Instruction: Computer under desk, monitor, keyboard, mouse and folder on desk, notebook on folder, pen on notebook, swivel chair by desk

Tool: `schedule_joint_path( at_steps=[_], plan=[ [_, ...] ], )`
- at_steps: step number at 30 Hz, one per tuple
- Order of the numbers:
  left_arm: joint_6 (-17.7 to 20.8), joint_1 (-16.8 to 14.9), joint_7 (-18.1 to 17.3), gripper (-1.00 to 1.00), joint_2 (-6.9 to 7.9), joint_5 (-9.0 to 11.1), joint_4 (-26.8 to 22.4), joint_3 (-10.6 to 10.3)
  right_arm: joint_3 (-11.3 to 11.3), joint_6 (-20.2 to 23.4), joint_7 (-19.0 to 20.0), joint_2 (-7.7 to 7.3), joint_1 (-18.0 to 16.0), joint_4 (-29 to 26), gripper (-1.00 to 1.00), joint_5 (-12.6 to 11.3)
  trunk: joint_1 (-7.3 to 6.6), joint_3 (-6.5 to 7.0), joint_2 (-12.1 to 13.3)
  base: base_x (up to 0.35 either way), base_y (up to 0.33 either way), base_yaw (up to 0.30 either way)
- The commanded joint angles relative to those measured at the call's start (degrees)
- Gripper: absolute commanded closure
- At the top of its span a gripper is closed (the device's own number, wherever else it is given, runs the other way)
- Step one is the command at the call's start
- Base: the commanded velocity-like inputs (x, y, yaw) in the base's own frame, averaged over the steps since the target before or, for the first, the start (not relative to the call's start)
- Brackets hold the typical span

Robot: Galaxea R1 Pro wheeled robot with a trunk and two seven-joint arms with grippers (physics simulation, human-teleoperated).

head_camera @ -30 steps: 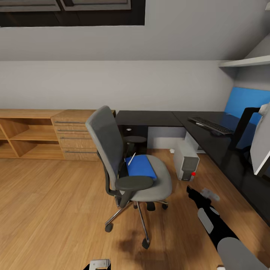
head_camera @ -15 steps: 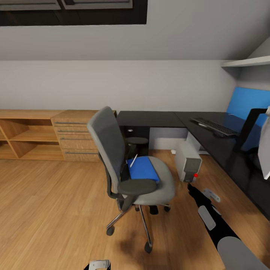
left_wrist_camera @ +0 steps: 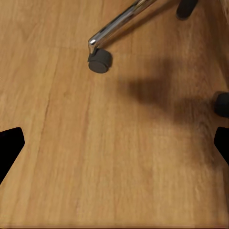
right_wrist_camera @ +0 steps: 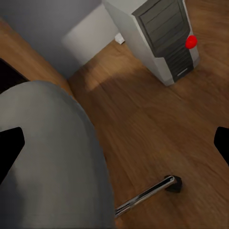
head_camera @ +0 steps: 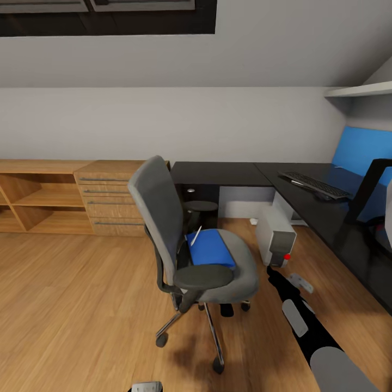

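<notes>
Ahead of me on the wooden floor (head_camera: 81, 305) stands the swivel chair (head_camera: 190, 256), turned so its tall grey back faces me at an angle and its seat points toward the desk (head_camera: 228, 173). On the seat lies the blue folder (head_camera: 211, 247), partly hidden behind the near armrest, with a thin white sliver sticking up at its back edge; I cannot tell what that sliver is. The desk's black top runs along the wall and then down the right side, where it is cut off by the frame. The keyboard (head_camera: 314, 185) lies on that right wing. Beyond it a black stand and a strip of pale panel at the very edge look like the monitor (head_camera: 375, 185), but most of it is out of frame. The computer (head_camera: 276, 236) sits on the floor just beside the desk's edge, its red button facing me; from my right wrist I see its front grille (right_wrist_camera: 167, 38) and the grey curve of the chair seat close by.

My right gripper (head_camera: 296, 282) hangs low between chair and computer; in the wrist view its fingertips (right_wrist_camera: 10, 145) sit at opposite edges, spread wide with nothing between them. My left gripper (left_wrist_camera: 114, 143) is likewise spread apart and empty, pointing down at bare floor near a chair castor (left_wrist_camera: 99, 61). A light wooden chest (head_camera: 111, 198) with open shelves stands against the wall on the left.
</notes>
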Motion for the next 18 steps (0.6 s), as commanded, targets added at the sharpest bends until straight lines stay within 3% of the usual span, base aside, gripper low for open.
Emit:
schedule_joint_path(
  at_steps=[1, 18],
  plan=[
    [-0.31, -0.04, 0.43, -1.00, 0.20, 0.24, 0.37, -0.54, 0.18, -0.21, -0.16, -0.13, 0.22, 0.32, -1.00, -0.59, -0.01, -0.05, -0.02, 0.000, 0.000, 0.000],
    [-0.66, -0.04, 0.33, -1.00, 0.55, 0.10, 3.44, -0.72, 0.33, -0.21, -0.11, -1.06, 2.22, 1.28, -1.00, -0.60, -0.01, -0.05, -0.02, 0.000, 0.000, 0.000]
  ],
)
